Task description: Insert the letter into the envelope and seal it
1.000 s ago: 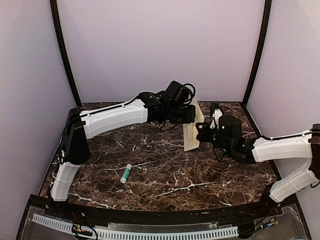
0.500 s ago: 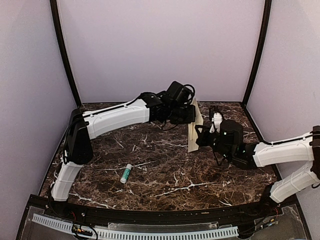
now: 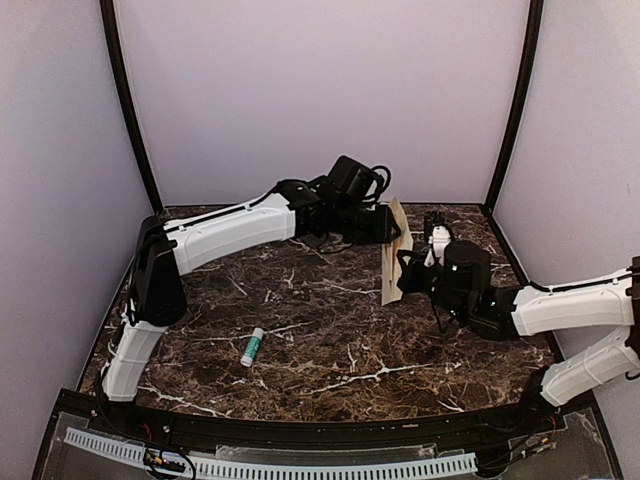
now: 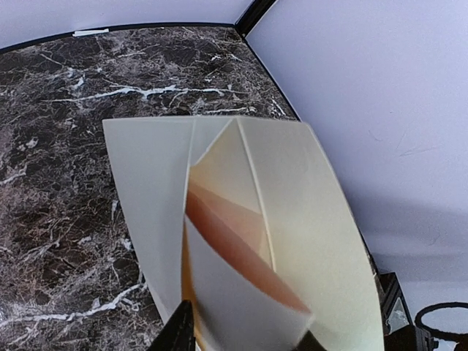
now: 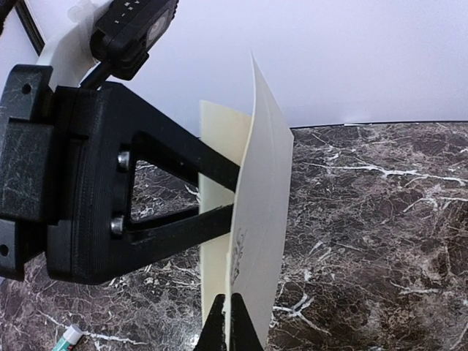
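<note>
The cream envelope [image 3: 391, 282] stands upright on edge above the table's far middle, held by the right gripper alone. In the left wrist view the envelope [image 4: 322, 219] gapes open, and its shaded inside [image 4: 245, 252] shows orange-tan. My left gripper [image 3: 386, 228] is opening at the envelope's upper part, its fingers [image 4: 179, 333] astride a bowed panel. In the right wrist view the envelope [image 5: 267, 183] is edge-on, with the left gripper's black fingers [image 5: 208, 164] reaching to it. My right gripper [image 5: 234, 322] is pinched shut on the envelope's lower edge [image 3: 402, 272].
A glue stick [image 3: 252, 346] with a green end lies on the dark marble table [image 3: 330, 370] left of centre; it also shows in the right wrist view [image 5: 67, 338]. Lilac walls close in the back and both sides.
The envelope has turned more edge-on to the top camera and shifted a little right. Both grippers moved with it, and the right wrist has drawn back to the right.
</note>
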Available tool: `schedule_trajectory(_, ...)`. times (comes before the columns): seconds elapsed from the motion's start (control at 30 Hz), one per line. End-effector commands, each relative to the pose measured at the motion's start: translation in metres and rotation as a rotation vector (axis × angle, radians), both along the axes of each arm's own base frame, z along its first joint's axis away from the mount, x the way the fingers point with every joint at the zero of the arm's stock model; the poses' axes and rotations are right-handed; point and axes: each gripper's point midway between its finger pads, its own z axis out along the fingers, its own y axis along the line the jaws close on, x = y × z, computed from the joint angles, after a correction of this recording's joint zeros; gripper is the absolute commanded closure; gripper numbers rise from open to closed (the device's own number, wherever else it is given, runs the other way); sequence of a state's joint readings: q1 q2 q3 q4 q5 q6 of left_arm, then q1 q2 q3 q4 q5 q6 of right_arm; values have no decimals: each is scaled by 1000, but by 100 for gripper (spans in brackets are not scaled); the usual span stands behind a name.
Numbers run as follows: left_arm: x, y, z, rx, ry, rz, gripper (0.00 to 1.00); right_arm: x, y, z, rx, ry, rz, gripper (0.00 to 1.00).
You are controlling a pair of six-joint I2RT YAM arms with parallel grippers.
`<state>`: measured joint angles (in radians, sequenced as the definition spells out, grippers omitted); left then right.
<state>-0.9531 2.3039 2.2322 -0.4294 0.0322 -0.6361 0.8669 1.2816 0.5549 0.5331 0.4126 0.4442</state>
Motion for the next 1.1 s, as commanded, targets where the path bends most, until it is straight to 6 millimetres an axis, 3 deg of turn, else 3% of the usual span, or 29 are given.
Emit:
schedule_trajectory(0.0, -16, -3, 39, -54, -44, -107, 63, -1, -4, 21, 34, -38, -19, 100)
schedule_trajectory(0.13, -26, 5, 52, -46, -86, -152, 61, -3, -5, 25, 47, -25, -6, 100)
schedule_trajectory(0.27, -35, 12, 51, -26, -117, -198, 58, -8, -7, 33, 72, -25, 15, 100)
schedule_trajectory(0.3, -34, 17, 42, -2, -115, -186, 58, -9, -7, 36, 77, -28, 20, 100)
schedule_trajectory(0.53, -28, 29, 34, 42, -147, -136, 59, -13, -2, 41, 82, -15, 66, 100)
schedule_trajectory(0.67, -28, 40, 36, 59, -172, -120, 59, -11, -7, 38, 68, 12, 45, 100)
schedule_trajectory(0.7, -28, 45, 45, 46, -190, -125, 56, -10, -8, 38, 68, 18, 43, 100)
schedule_trajectory(0.73, -31, 48, 39, 47, -173, -142, 54, -9, -10, 37, 70, 25, 44, 100)
schedule_trajectory(0.77, -28, 55, 49, 30, -182, -136, 52, -8, -10, 37, 72, 32, 49, 100)
schedule_trajectory(0.8, -30, 60, 42, 40, -167, -140, 50, -8, -10, 37, 76, 40, 61, 100)
schedule_trajectory(0.83, -27, 70, 53, 29, -186, -126, 48, -9, -8, 36, 80, 54, 91, 100)
schedule_trajectory(0.87, -27, 79, 41, 56, -175, -113, 46, -9, -6, 35, 83, 68, 115, 100)
schedule_trajectory(0.9, -26, 88, 53, 42, -202, -99, 43, -9, -2, 34, 82, 86, 147, 100)
schedule_trajectory(0.93, -28, 99, 38, 77, -190, -90, 42, -9, 1, 31, 77, 105, 178, 100)
schedule_trajectory(0.97, -28, 109, 50, 61, -216, -72, 41, -9, 4, 28, 67, 119, 204, 100)
schedule_trajectory(1.0, -29, 120, 34, 98, -206, -59, 40, -10, 9, 25, 52, 132, 237, 100)
schedule_trajectory(1.07, -29, 143, 26, 123, -217, -21, 40, -13, 21, 16, 30, 177, 305, 100)
